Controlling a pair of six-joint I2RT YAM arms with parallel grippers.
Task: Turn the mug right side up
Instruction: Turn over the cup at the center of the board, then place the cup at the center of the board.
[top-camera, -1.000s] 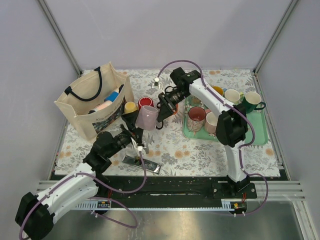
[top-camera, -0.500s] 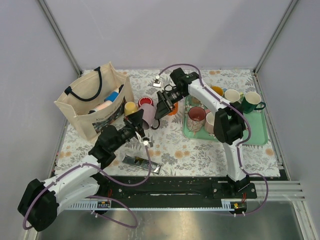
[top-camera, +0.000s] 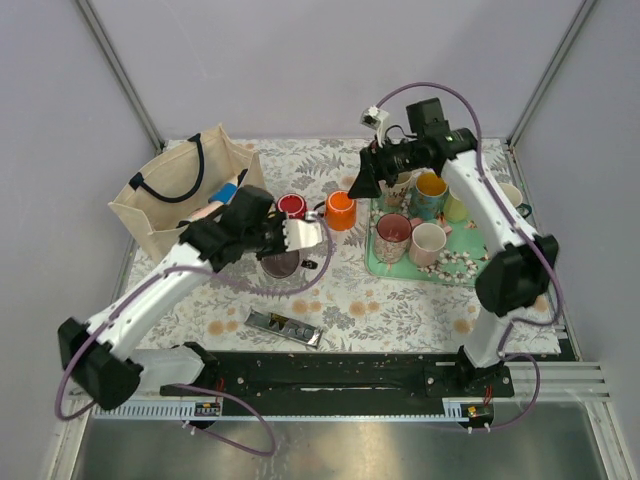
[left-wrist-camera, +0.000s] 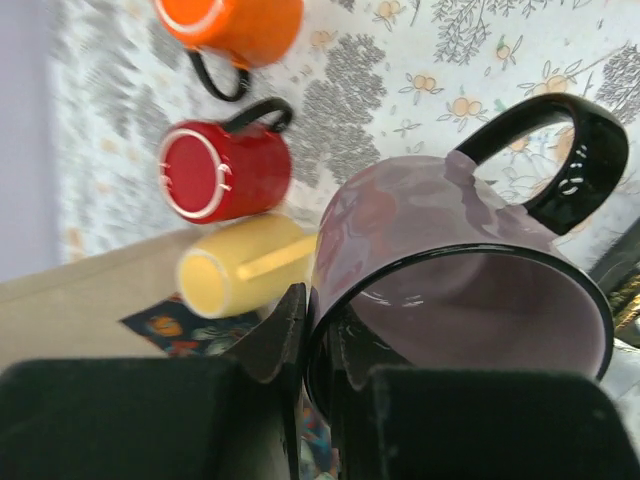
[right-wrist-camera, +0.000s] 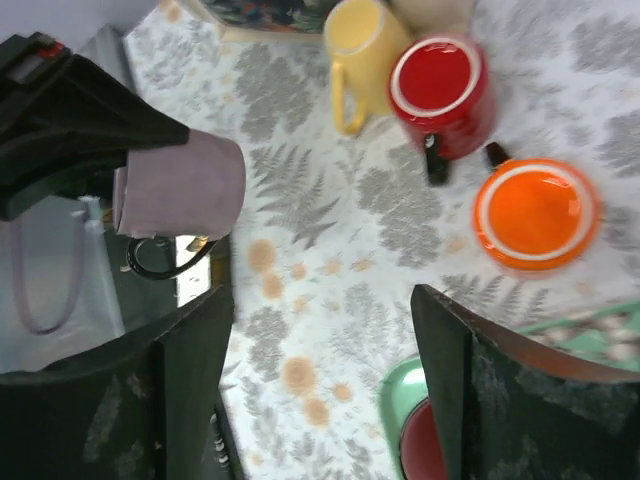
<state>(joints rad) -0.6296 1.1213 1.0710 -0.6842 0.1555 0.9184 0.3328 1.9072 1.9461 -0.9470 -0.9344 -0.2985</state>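
Observation:
The mug (top-camera: 304, 234) is lilac with a black rim and black handle (left-wrist-camera: 572, 150). It hangs roughly upright above the flowered cloth. My left gripper (top-camera: 283, 238) is shut on the mug's rim (left-wrist-camera: 312, 310), one finger inside the wall and one outside. In the right wrist view the mug (right-wrist-camera: 182, 186) shows at the left with its handle toward the bottom of the picture. My right gripper (top-camera: 366, 184) stands open and apart from it, up near the tray's back left corner, with nothing between its fingers (right-wrist-camera: 322, 295).
A red mug (top-camera: 291, 206) and an orange mug (top-camera: 341, 210) stand just behind the held mug, and a yellow one (left-wrist-camera: 240, 280) lies beside the red. A green tray (top-camera: 500, 272) with several mugs sits at the right. A tote bag (top-camera: 180, 205) is at the left, a dark packet (top-camera: 285, 325) near the front.
My left gripper closed on the mug's rim and now holds it alone. My right gripper let go, opened wide and drew back to the right toward the tray.

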